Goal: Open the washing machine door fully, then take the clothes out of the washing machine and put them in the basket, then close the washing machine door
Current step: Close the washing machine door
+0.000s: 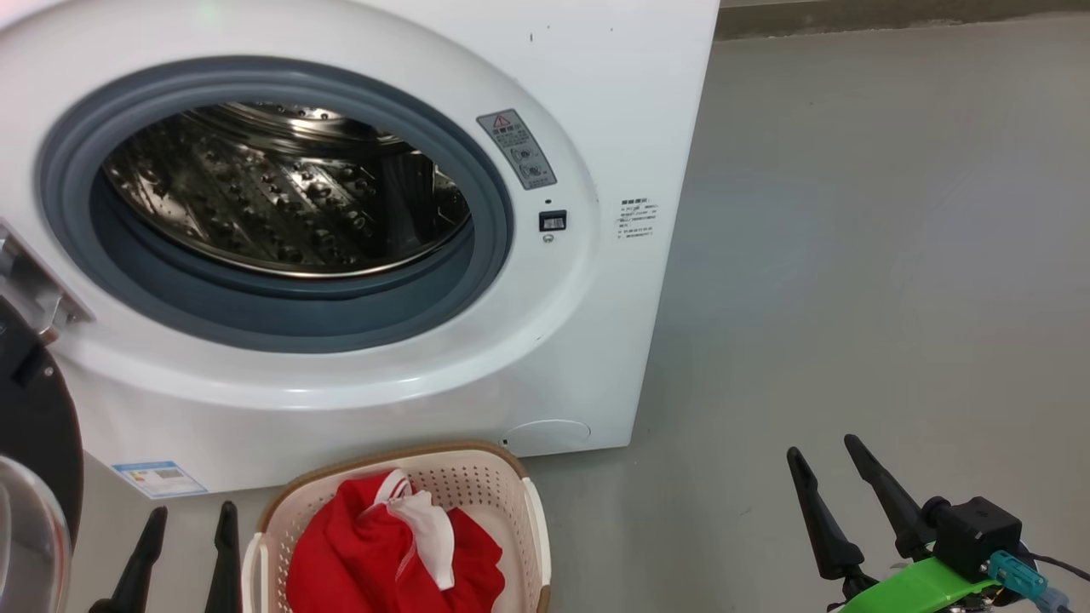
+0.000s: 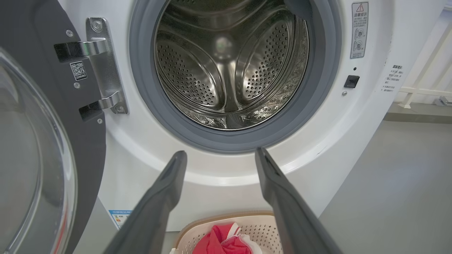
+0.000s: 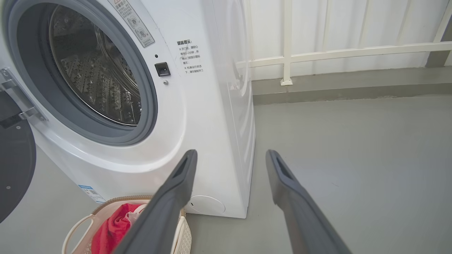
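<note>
The white washing machine [image 1: 596,102] stands with its door [image 1: 34,443] swung open to the left; the black rim and glass bowl [image 2: 31,158] show large in the left wrist view. The steel drum [image 2: 229,63] looks bare. Red clothes [image 1: 383,553] with white trim lie in the cream basket [image 1: 502,477] on the floor in front of the machine. My left gripper [image 1: 192,521] is open, just left of the basket. My right gripper [image 1: 826,455] is open over the grey floor to the right, with nothing between its fingers.
Grey floor [image 1: 894,255] stretches to the machine's right. A white railing [image 3: 335,53] and a low kerb run along the wall behind. The door's metal hinge [image 2: 102,67] sits on the machine's left front. A small blue label [image 1: 157,478] is low on the front.
</note>
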